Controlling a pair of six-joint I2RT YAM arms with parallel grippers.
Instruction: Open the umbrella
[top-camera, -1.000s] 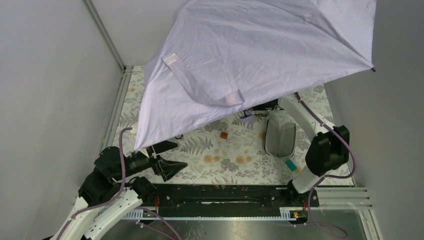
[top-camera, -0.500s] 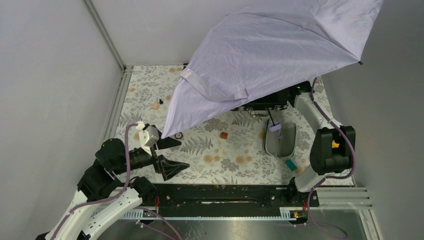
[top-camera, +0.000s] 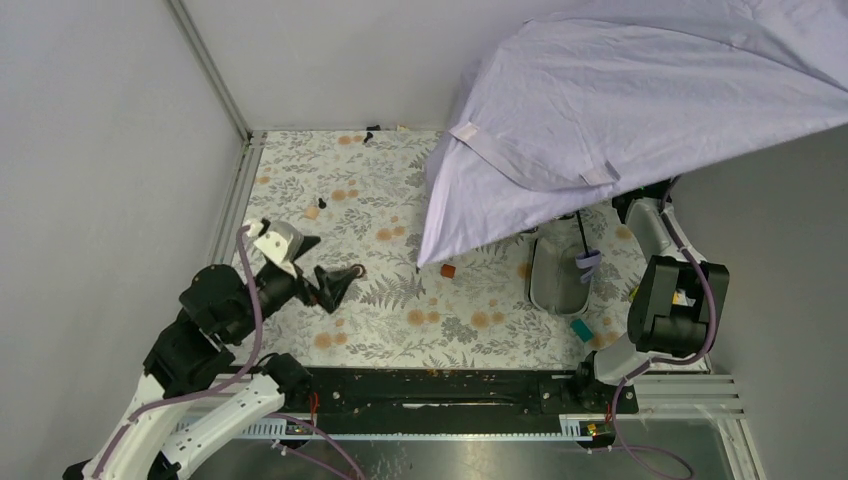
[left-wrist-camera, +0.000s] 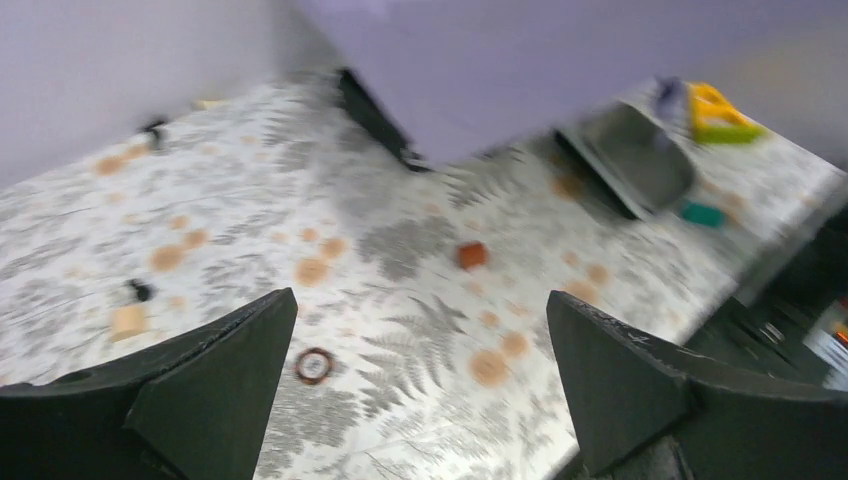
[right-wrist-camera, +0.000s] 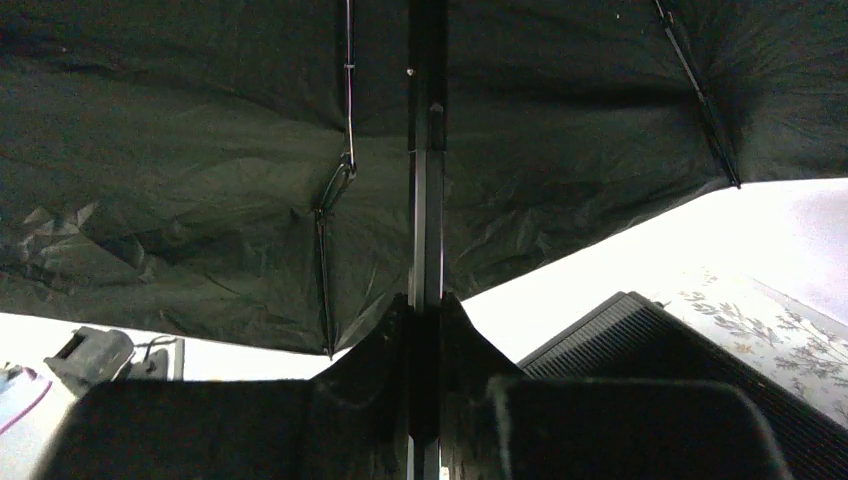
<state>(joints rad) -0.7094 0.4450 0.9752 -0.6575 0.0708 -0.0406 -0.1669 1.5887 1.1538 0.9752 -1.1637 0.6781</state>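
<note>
Where the umbrella (top-camera: 650, 110) is found: above the far right of the table (top-camera: 400, 210), lifted clear of it, its pale lavender canopy spread with slack folds and tilted, the low edge hanging toward the table's middle
Shaft (right-wrist-camera: 427, 200): thin and black, seen from the right wrist running up to the canopy's dark underside, ribs branching beside it
Right gripper (right-wrist-camera: 425, 320): pressed together on the shaft, which is pinched between its fingers; hidden under the canopy in the top view
Left gripper (top-camera: 322, 265): spread wide, nothing held, positioned high over the table's left side
Clamshell case (top-camera: 558, 275): laid open on the table beneath the canopy's edge
Small pieces: an orange block (top-camera: 449, 270) near the canopy's low tip, a teal block (top-camera: 581, 329) just beside the case's near end
</note>
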